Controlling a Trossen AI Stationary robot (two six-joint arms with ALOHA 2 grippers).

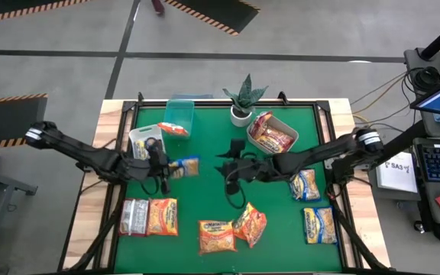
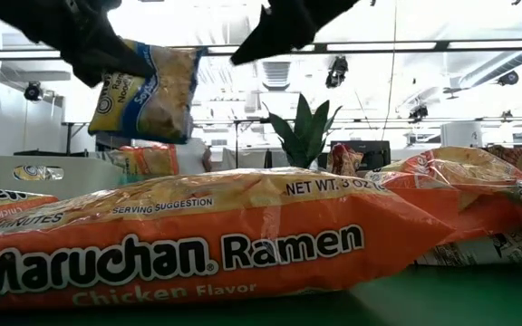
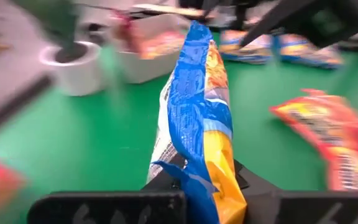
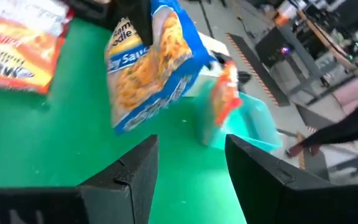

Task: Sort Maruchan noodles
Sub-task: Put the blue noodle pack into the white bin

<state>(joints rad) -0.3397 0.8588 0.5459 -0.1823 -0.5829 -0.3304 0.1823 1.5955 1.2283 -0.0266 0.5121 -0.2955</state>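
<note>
Here the left gripper (image 3: 197, 186) pinches a yellow-and-blue noodle packet (image 3: 197, 118) (the low view shows it lifted off the table (image 1: 212, 200)); the right gripper (image 4: 188, 158), at 3 o'clock, gapes empty.

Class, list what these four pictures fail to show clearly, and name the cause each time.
- Low view: orange packet fills the foreground, hiding the table behind.
- Left wrist view: plant pot and white bin blurred.
- High view: silvery packet lettering too small.
- Low view: left pincer cut off at top edge.

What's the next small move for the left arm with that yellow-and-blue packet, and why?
Probably carry it on toward a bin and keep the grip. The left gripper is shut on the yellow-and-blue packet, holding it clear of the green mat in the low view. The right gripper faces it with fingers open and empty, so a handover looks possible too.
</note>
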